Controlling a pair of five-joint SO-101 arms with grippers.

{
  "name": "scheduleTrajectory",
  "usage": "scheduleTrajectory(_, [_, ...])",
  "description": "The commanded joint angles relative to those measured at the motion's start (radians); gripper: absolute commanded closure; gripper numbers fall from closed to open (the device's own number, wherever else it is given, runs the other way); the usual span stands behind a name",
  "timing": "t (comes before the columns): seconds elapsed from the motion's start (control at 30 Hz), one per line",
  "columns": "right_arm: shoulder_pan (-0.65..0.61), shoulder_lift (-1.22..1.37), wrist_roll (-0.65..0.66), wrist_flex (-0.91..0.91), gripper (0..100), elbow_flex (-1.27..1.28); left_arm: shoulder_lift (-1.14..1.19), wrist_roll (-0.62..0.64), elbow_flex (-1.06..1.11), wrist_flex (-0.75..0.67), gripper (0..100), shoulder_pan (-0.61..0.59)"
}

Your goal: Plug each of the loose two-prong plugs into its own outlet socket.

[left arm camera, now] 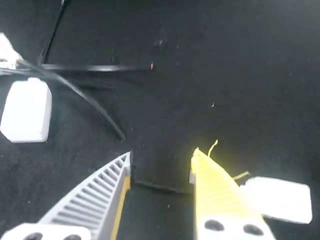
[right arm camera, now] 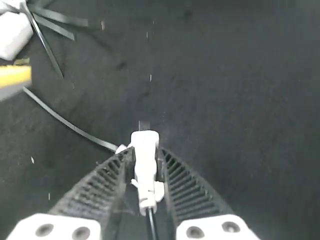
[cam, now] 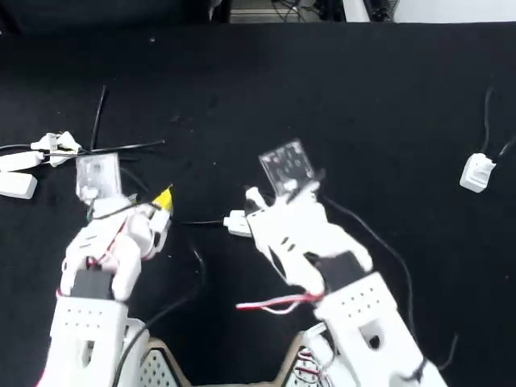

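Note:
My right gripper (right arm camera: 145, 152) is shut on a white two-prong plug (right arm camera: 145, 157), prongs pointing away over the black mat, its black cord (right arm camera: 70, 125) trailing back between the fingers. From above, this plug (cam: 236, 222) sits mid-table at the right gripper (cam: 246, 216). My left gripper (left arm camera: 160, 160) stands open just above the mat, a thin black cord (left arm camera: 155, 186) lying between its grey and yellow fingers (left arm camera: 215, 185); another white piece (left arm camera: 280, 199) is beside the yellow finger. A white outlet block (left arm camera: 27, 110) lies ahead of it. Another white outlet (cam: 477, 172) sits at the far right.
More white plug and outlet pieces (cam: 20, 160) with tangled black cords (cam: 121, 148) lie at the left edge of the mat. A cord (cam: 379, 242) runs along the right arm. The far middle of the black mat (cam: 266, 81) is bare.

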Motion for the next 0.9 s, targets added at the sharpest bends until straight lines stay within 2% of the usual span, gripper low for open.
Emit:
scheduleTrajectory(0.0, [0.014, 0.199, 0.009, 0.095, 98.8, -0.162, 0.299, -0.012, -0.134, -0.086, 81, -0.008])
scheduleTrajectory(0.17, [0.011, 0.360, 0.011, 0.196, 98.8, -0.262, 0.611, -0.049, -0.269, -0.123, 81, -0.008])
scheduleTrajectory(0.43, [-0.137, 0.450, 0.083, 0.264, 98.8, -0.291, 1.054, -0.068, -0.521, -0.114, 81, -0.012])
scheduleTrajectory(0.6, [-0.150, 0.453, 0.106, 0.284, 98.8, -0.292, 1.117, -0.068, -0.559, -0.087, 81, -0.012])
scheduleTrajectory(0.77, [-0.144, 0.458, 0.121, 0.281, 98.8, -0.288, 1.117, -0.077, -0.561, 0.040, 81, -0.012])
scheduleTrajectory(0.87, [-0.143, 0.458, 0.124, 0.247, 98.8, -0.272, 1.117, -0.127, -0.562, 0.110, 81, -0.005])
